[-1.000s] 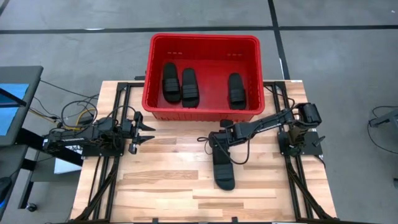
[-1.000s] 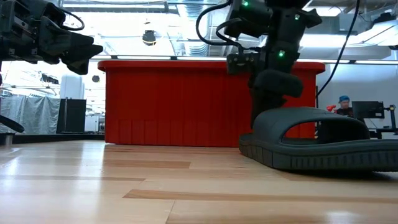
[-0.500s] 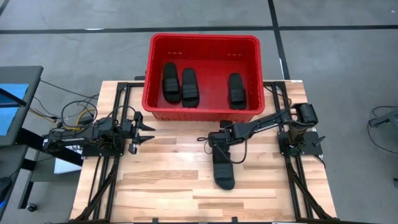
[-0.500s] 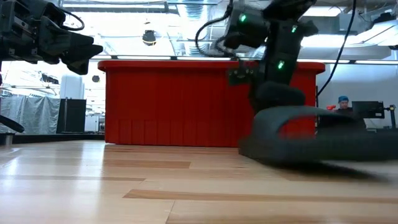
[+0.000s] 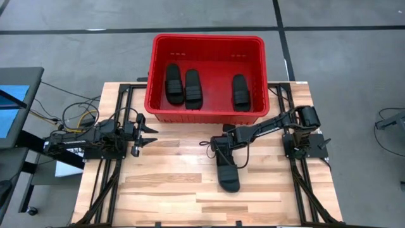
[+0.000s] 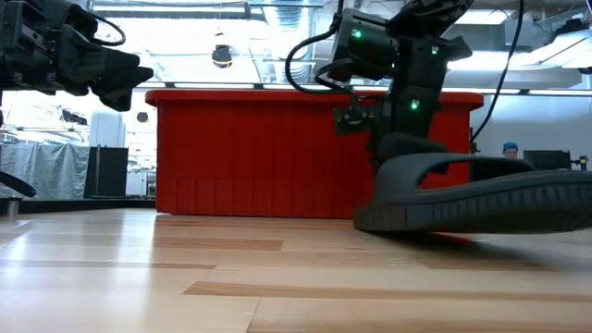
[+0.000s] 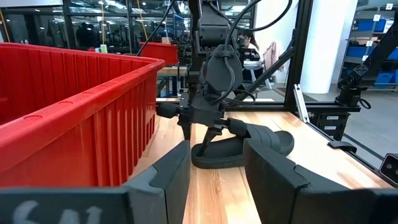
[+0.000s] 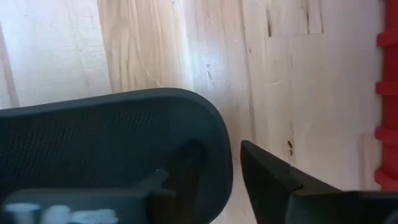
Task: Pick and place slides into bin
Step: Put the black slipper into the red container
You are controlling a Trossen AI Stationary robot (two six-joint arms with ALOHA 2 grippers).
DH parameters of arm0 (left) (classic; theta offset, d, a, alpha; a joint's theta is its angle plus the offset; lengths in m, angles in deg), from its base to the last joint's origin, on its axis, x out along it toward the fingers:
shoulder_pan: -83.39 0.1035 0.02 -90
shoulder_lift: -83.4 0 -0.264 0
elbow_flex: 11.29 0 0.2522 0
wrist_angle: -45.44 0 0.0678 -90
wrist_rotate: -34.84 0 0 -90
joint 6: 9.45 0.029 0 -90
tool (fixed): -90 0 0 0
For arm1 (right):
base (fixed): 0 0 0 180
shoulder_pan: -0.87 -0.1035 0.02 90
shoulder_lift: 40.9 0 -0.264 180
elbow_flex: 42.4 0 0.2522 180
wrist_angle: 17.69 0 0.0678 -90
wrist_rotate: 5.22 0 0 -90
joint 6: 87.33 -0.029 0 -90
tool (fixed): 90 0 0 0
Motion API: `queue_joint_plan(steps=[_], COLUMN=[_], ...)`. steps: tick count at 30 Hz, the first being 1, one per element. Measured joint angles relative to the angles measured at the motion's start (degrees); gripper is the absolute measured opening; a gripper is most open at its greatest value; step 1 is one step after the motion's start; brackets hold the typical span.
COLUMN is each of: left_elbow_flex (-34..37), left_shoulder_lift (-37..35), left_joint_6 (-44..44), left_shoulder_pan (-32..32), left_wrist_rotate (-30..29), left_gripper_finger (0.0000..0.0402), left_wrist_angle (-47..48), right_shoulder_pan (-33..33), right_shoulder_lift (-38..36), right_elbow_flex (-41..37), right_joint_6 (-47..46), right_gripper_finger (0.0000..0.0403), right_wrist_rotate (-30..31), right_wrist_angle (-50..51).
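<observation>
Slide (image 5: 226,171) is being clamped at its heel by right gripper (image 5: 221,149), near the bin (image 5: 205,116).

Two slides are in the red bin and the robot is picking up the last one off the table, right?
Not quite: the high view shows three slides in the red bin, not two. The right gripper is picking the last slide off the table.

Four slides (image 5: 228,171) in all, three inside one bin (image 5: 205,40), two arms.
</observation>
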State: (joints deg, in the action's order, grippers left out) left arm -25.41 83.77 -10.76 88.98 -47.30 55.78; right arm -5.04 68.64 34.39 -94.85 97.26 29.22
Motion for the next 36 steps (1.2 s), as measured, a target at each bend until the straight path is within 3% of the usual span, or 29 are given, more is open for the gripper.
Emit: queue_joint_plan(steps=[7,27,36], left_elbow_flex=[0.0,0.01,0.02], left_shoulder_lift=[0.01,0.0,0.01], left_joint_6=[0.0,0.0,0.0], left_shoulder_pan=[0.01,-0.01,-0.01], left_wrist_rotate=[0.0,-0.52,-1.1], left_gripper_finger=[0.0139,0.0139,0.0139], left_wrist_angle=[0.0,0.1,0.19], right_shoulder_pan=[-0.85,-8.39,-12.77], right_shoulder_lift=[0.0,-4.95,-6.27], right_elbow_flex=[-0.04,-0.61,4.77], right_joint_6=[-1.16,-10.82,-13.71], right_gripper_finger=[0.0015,0.0001,0.0], right_wrist_rotate=[-1.43,4.44,11.77], right_wrist_angle=[0.01,6.15,15.77])
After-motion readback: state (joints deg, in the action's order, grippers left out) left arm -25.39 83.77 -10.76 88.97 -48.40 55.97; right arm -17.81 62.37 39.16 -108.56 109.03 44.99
